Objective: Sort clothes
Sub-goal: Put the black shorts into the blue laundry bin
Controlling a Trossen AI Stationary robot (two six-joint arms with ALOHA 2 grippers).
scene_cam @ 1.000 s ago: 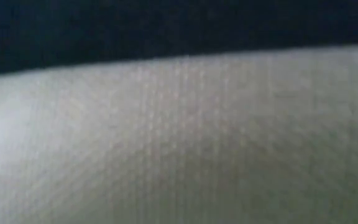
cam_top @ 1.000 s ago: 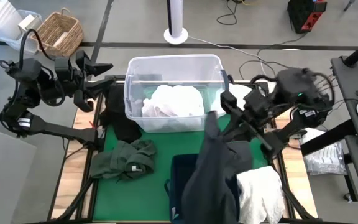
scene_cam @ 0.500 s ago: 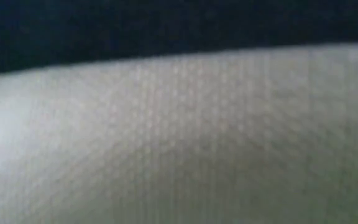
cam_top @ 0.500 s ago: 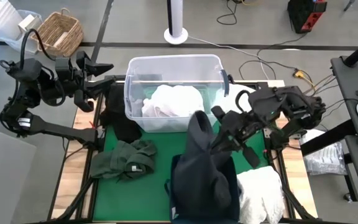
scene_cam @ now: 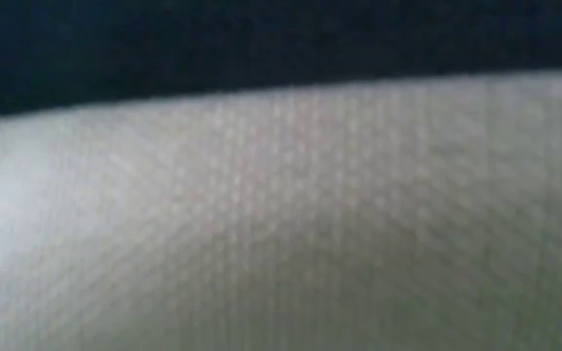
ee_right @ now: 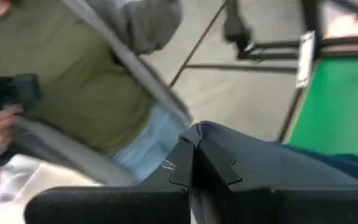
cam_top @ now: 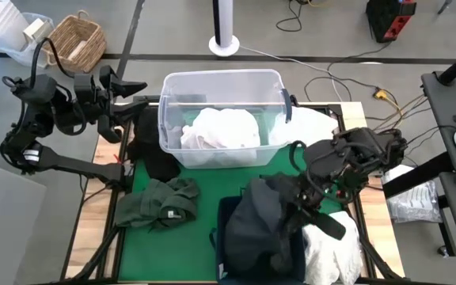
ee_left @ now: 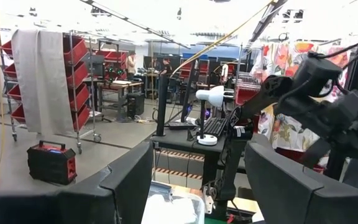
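Dark garment (cam_top: 261, 226) has dropped lower over green mat (cam_top: 204, 178); right hand (cam_top: 287, 192) grips it.

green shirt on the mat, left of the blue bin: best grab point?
Take the dark green garment at the raised, bunched fold along its upper right edge, coming straight down from above. It lies crumpled on the green mat, and that ridge offers fabric to pinch. The left gripper is nearest.

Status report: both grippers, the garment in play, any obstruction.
Right gripper shut on dark grey fabric garment, over the navy blue square bin. Left gripper open, parked at the table's left edge. Low view blocked by white fabric.
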